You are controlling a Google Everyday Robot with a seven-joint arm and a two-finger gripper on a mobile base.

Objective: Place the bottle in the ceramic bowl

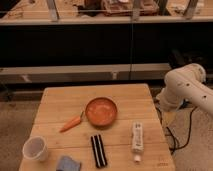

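The ceramic bowl (88, 112) and a white cup (35, 152) both sit empty on the wooden table (65, 99). The bottle (137, 137) lies flat just right of the bowl, cap toward the near edge. The white arm (186, 85) stands by dark shelving; its gripper, spread wide, is past the right edge.
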